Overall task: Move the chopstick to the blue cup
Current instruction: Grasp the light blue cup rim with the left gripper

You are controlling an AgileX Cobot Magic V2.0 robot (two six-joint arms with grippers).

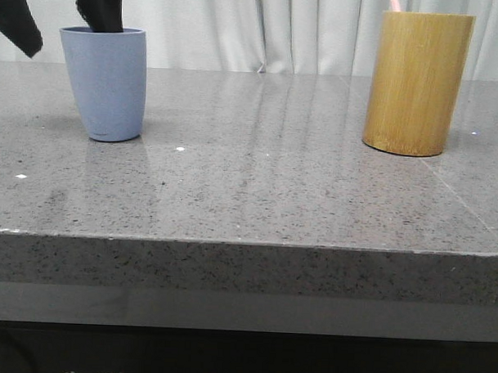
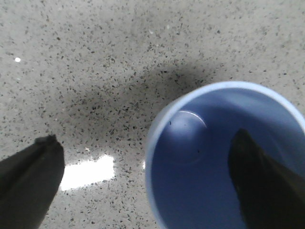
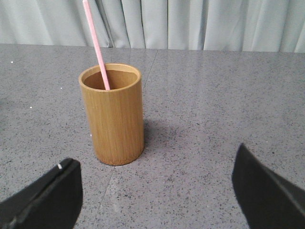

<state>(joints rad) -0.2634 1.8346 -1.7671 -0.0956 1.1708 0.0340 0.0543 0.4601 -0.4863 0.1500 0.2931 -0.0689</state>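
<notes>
The blue cup (image 1: 103, 83) stands at the table's left; the left wrist view looks down into it (image 2: 190, 157) and it is empty. My left gripper (image 1: 63, 16) is open and straddles the cup's rim (image 2: 145, 138): one finger (image 2: 259, 181) is inside the cup, the other (image 2: 28, 176) is outside over the table. One pink chopstick (image 3: 96, 45) leans in the bamboo cylinder (image 3: 112, 114) at the right; only its tip (image 1: 394, 2) shows in the front view. My right gripper (image 3: 156, 157) is open and empty, short of the cylinder (image 1: 417, 82).
The grey speckled stone table (image 1: 257, 179) has its front edge close to the camera. A pale curtain (image 1: 295, 28) hangs behind the table. A seam in the tabletop (image 3: 107, 191) runs under the bamboo cylinder.
</notes>
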